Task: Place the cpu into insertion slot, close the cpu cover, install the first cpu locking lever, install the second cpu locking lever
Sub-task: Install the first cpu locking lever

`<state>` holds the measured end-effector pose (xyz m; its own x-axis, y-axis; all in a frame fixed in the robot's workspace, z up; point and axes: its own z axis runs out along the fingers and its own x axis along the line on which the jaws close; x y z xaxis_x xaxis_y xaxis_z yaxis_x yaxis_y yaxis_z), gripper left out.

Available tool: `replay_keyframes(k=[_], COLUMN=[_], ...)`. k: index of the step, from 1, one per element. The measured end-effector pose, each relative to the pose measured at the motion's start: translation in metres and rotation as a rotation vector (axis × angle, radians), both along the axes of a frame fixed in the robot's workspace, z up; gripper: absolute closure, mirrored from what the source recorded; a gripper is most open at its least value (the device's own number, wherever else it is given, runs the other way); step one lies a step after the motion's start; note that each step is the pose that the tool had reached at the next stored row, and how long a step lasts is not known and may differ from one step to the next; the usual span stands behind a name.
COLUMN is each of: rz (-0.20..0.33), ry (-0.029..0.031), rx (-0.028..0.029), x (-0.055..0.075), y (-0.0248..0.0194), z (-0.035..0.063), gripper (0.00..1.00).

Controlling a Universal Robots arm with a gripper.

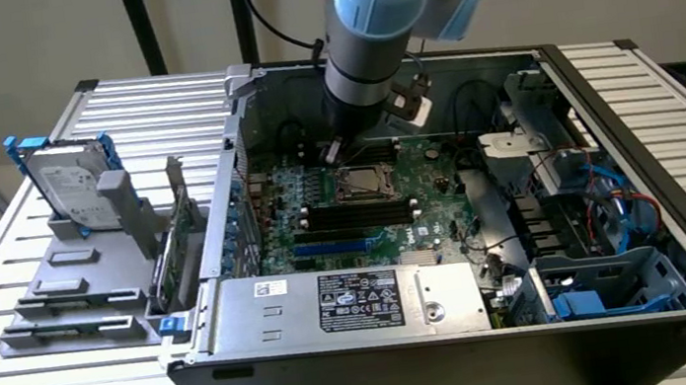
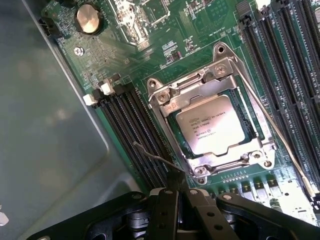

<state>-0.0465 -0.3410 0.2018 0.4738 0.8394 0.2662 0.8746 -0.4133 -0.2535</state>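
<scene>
Green motherboard (image 2: 200,30), cpu (image 2: 210,125) face-up beneath lowered cpu cover (image 2: 200,92), tool (image 2: 181,189) closed

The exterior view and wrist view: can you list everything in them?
table: one, silvery slats, under the case
computer case: one, black, open on the table
circuit board: one, green, inside the case
cpu cover: one, silvery, down on the board
cpu: one, pale silver, in the cover's cut-out
locking levers: two, thin metal, flanking the cover
memory slots: several, black, both sides of the cover
coin battery: one, golden, on the board
power supply: one, silver, inside the case beside the board
hard drive: one, silver, upright in grey stand, exterior view's left
arm: one, blue-grey, reaching into the case
pincer: one, black, shut, by one lever's end
</scene>
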Motion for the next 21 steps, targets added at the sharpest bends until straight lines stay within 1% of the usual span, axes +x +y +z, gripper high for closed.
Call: replay_keyframes(k=[5,13,18,21], rz=[0.000,0.000,0.000,0.000], ry=[0.0038,0.0141,0.0187,0.0205], rx=[0.0000,-0.0007,-0.0023,-0.0040], x=[0.007,0.016,0.022,0.025], y=[0.0000,0.0000,0.0000,0.0000], z=[-0.0006,-0.0021,-0.0028,-0.0032], gripper=[0.89,0.89,0.89,0.89])
